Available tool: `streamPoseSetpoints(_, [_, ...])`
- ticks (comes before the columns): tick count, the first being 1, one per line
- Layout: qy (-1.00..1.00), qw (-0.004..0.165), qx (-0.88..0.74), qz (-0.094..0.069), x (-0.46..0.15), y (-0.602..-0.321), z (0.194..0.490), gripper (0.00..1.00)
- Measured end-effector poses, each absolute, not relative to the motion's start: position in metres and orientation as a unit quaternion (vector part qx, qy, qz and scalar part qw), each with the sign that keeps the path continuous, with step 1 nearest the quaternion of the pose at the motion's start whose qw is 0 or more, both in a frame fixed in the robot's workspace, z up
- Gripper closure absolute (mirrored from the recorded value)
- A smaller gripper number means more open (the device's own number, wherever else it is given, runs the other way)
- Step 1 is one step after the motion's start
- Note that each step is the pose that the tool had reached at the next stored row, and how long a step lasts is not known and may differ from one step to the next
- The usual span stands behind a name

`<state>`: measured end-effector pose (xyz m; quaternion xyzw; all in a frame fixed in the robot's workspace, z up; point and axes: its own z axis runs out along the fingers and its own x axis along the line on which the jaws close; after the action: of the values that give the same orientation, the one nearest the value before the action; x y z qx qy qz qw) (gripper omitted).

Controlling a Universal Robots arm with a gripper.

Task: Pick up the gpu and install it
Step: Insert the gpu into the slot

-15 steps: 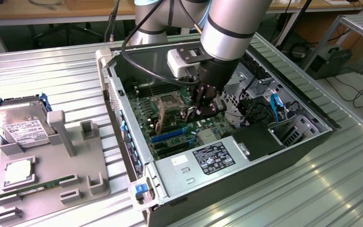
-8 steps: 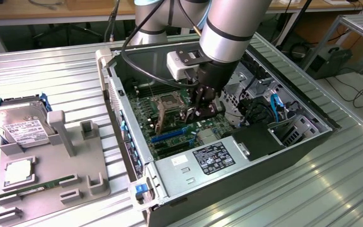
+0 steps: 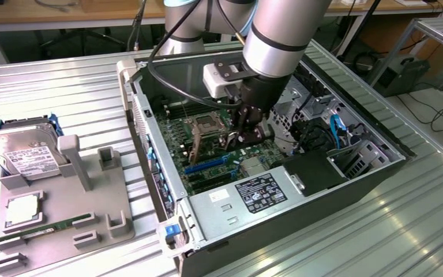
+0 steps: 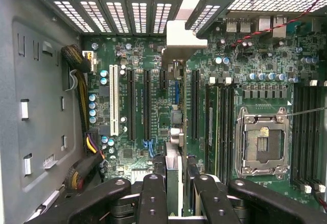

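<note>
At the far left of the exterior view a hard drive in a blue frame lies on the ribbed metal table, and just below it a grey parts holder carries a processor in one recess and a slim green RAM stick in a slot along its lower edge; its upright posts stand with nothing between them, which suggests the card has been lifted from there. Toward the middle of the frame the open computer case lies on its side, holding the green motherboard, the bare CPU socket and, at lower centre, the labelled power supply. The gripper hangs low inside the case over the expansion slots. In the wrist view the gpu stands edge-on between the black fingers, its silver bracket reaching up toward the slotted rear panel, so the jaws are clenched on the card. Picking up looks done; whether the card edge has reached its slot cannot be told, so I judge the seating unfinished. At the right of the case sit black cables and a perforated drive cage.
</note>
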<state>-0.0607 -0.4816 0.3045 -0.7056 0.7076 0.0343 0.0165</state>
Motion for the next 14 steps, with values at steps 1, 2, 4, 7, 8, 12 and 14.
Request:
streamPoseSetpoints(1, [0.708,0.017,-0.706,0.034,-0.0608,-0.4816,0.3043,0.74])
streamPoseSetpoints(2, [0.708,0.017,-0.706,0.034,-0.0609,-0.4816,0.3042,0.74])
streamPoseSetpoints(4, [0.708,0.017,-0.706,0.034,-0.0614,-0.4816,0.3037,0.74])
streamPoseSetpoints(7, [0.708,0.017,-0.706,0.034,-0.0617,-0.4816,0.3033,0.74])
streamPoseSetpoints(8, [0.708,0.017,-0.706,0.034,-0.0618,-0.4816,0.3032,0.74])
streamPoseSetpoints(12, [0.708,0.017,-0.706,0.034,-0.0626,-0.4816,0.3022,0.74])
streamPoseSetpoints(14, [0.708,0.017,-0.706,0.034,-0.0628,-0.4816,0.3019,0.74])
